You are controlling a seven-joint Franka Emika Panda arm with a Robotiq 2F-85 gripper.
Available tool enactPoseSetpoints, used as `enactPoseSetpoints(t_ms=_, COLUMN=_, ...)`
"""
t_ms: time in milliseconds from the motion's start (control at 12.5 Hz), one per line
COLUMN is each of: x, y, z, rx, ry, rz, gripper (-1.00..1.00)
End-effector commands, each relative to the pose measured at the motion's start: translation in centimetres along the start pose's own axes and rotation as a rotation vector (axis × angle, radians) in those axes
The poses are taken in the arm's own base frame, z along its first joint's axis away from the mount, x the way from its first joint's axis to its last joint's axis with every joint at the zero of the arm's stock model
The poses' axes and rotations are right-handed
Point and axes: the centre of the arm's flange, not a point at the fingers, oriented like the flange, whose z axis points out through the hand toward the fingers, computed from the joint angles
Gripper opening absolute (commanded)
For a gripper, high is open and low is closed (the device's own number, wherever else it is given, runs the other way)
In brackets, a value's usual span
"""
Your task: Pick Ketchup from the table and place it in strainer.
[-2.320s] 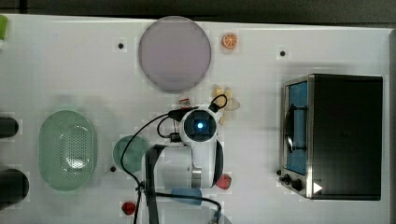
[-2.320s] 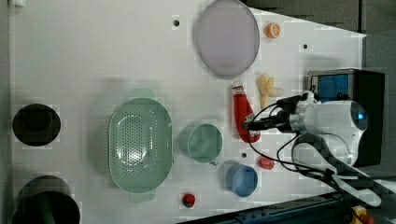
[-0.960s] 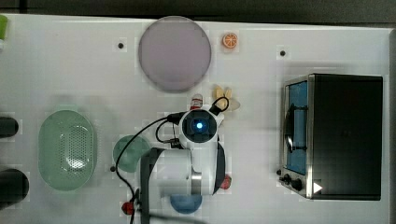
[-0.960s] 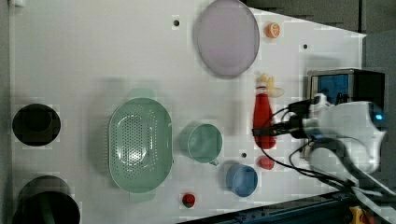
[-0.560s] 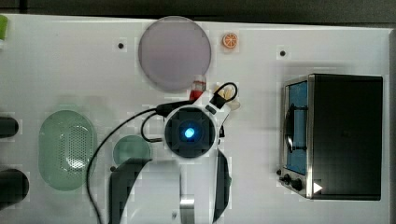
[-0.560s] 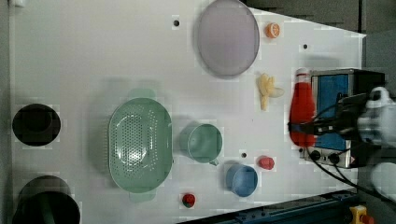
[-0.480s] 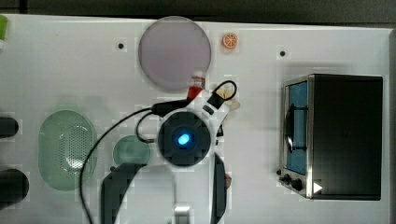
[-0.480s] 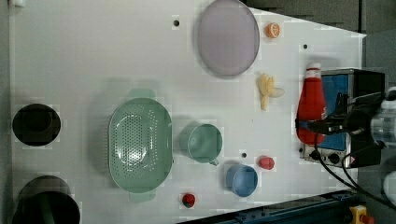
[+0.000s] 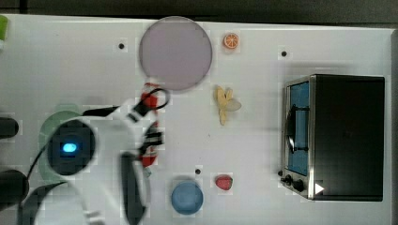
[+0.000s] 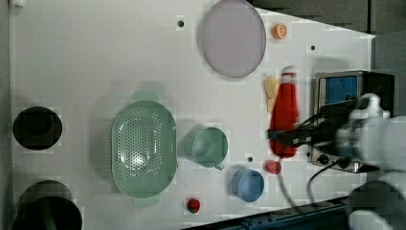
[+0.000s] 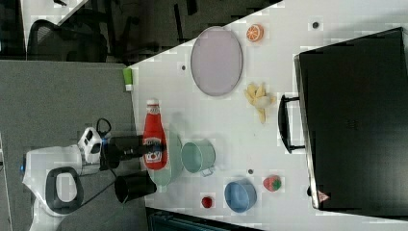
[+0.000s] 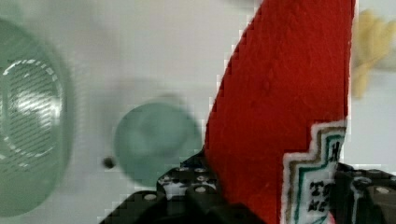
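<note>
Red plastic, white-capped: the Ketchup [image 10: 284, 112] held off the table [image 10: 95, 57], clamped between the dark fingers of the gripper [image 10: 283, 137] near its base, cap pointing away from the arm. Seen in the wrist view as a broad red body [image 12: 285, 107] with a label edge, black fingers [image 12: 187, 186] pressed against its side.

Taking the strainer [image 10: 143, 148] as landmark — pale green, oval, perforated, lying flat on the white table with nothing inside it. In the left view, bottle well apart from the strainer toward the left view's right, with the green mug [image 10: 209, 146] standing between them, just beside the strainer's rim. In the right view, bottle [image 11: 155, 136] overlapping the strainer's edge [image 11: 169, 163], though whether above it or merely in front cannot be told.

Farther from the strainer than the mug: a blue bowl [image 10: 248, 185], a small red strawberry-like fruit [image 10: 273, 167] — and another red fruit [image 10: 193, 205] close to the strainer's lower end in the left view. Well beyond, a round grey-lilac plate [image 10: 232, 37], an orange slice [image 10: 280, 30], a peeled banana [image 11: 260, 99] and a toaster oven [image 11: 351, 120]. White robot arm [image 9: 94, 154] hanging over the strainer's spot in the top view.
</note>
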Motion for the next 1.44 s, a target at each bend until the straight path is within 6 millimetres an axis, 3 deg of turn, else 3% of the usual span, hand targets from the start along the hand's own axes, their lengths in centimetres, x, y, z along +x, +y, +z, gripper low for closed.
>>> enactPoseSetpoints(t_ms=80, x=-0.2, y=-6.2, z=0.7, rx=0.019, ry=-0.02, rz=0.147, gripper=0.2)
enactPoseSetpoints(t_ms=400, x=0.0, y=-14.4, z=2.8, rx=0.11, ry=0.022, rz=0.131, gripper=0.2)
enactPoseSetpoints(t_ms=800, x=-1.5, y=-21.1, z=7.8, rx=0.219, ry=-0.031, rz=0.235, gripper=0.2)
enactPoseSetpoints(t_ms=1200, x=-1.5, y=-23.5, z=12.6, rx=0.296, ry=-0.058, rz=0.263, gripper=0.26)
enactPoseSetpoints(t_ms=1440, x=-1.1, y=-22.9, z=14.6, rx=0.271, ry=-0.067, rz=0.243, gripper=0.88)
